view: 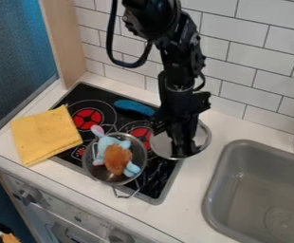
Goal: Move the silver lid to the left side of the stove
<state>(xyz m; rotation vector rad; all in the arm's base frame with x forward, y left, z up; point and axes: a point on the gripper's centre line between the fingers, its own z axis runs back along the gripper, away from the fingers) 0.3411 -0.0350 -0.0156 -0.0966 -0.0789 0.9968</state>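
Okay, so nearest you, there's some black and orange-brown stuff [7,237] chopped off by the bottom left corner, too little of it for you to identify. Next to you is the stove front [67,213], knobs and all, also running out of frame, and the sink [257,187] gets cut off by the right edge.

On the cooktop you've got a metal pan [97,170] with a blue and brown plush toy [118,159] in it, hiding most of the bottom. The yellow cloth [45,135] covers part of the cooktop's left edge.

Your silver lid [201,139] is on the sink side, overlapping the cooktop's right edge. The black gripper [183,148] hangs right over it and blocks your view of its middle, so you can't tell how wide it is or whether it's got hold of anything.

Further back, the blue utensil [135,107] lies partly behind the arm, which also covers some tiled wall [244,52] before the top edge crops it.
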